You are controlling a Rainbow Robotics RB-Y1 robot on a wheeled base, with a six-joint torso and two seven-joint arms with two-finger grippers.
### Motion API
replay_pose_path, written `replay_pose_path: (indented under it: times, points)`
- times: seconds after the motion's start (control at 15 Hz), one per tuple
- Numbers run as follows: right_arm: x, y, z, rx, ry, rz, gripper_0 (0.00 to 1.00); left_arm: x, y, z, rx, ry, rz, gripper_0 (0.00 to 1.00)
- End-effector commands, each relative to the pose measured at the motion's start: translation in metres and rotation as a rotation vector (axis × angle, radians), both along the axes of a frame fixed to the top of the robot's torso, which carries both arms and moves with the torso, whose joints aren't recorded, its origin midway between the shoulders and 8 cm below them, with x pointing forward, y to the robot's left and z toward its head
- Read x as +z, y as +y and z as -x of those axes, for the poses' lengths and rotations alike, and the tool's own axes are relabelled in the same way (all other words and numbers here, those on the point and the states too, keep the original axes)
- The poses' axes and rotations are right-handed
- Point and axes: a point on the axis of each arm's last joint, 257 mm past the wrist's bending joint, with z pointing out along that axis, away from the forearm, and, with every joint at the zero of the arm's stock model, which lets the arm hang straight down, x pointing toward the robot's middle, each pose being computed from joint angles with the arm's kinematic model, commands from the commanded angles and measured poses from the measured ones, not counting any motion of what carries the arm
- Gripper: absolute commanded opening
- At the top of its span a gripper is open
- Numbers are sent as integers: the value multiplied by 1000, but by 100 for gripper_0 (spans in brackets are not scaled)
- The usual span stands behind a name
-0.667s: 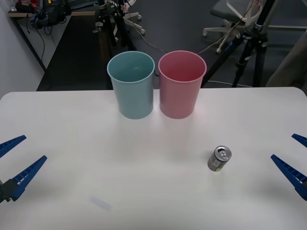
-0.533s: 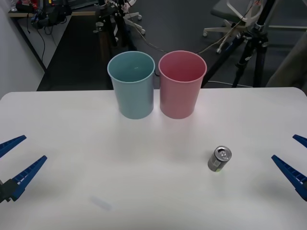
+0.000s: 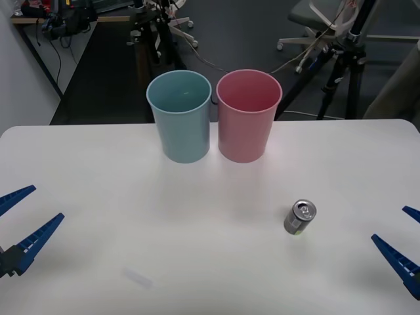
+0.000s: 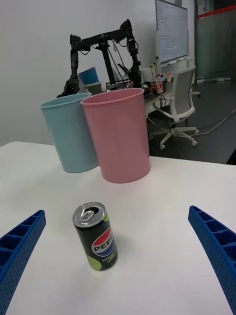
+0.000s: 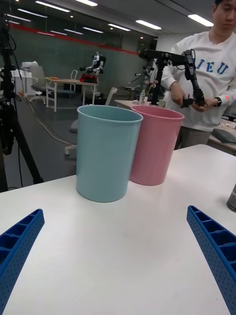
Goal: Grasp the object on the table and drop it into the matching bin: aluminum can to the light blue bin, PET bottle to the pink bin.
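The aluminum can [image 3: 300, 218] stands upright on the white table [image 3: 98, 170], right of centre, with a silver top and a dark printed body [image 4: 97, 236]. The light blue bin [image 3: 180, 118] and the pink bin [image 3: 248, 118] stand side by side at the table's far edge. My right gripper [image 3: 388, 223] is open at the right edge, well apart from the can. In the right wrist view the can sits between and beyond its fingers [image 4: 19, 251]. My left gripper [image 3: 48, 202] is open at the left edge, far from the can [image 5: 232, 197], and faces both bins [image 5: 105, 152].
Behind the table stand a camera tripod [image 3: 341, 65], an office chair [image 3: 315, 20] and another stand with cables [image 3: 154, 33]. Wide bare tabletop lies between the can and the bins.
My right gripper has slipped a little toward the near edge of the table. The can, the bins and the left gripper have not moved.
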Motion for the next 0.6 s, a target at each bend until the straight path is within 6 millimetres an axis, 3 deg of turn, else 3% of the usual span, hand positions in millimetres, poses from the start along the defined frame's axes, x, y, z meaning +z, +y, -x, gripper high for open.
replay_pose_path:
  times: [0.07,0.6]
  points:
    - [-16,4,16,-8,-10,53,100,0,0,0,0,0,0,100]
    - [-71,15,27,1,-46,123,100,0,0,0,0,0,0,100]
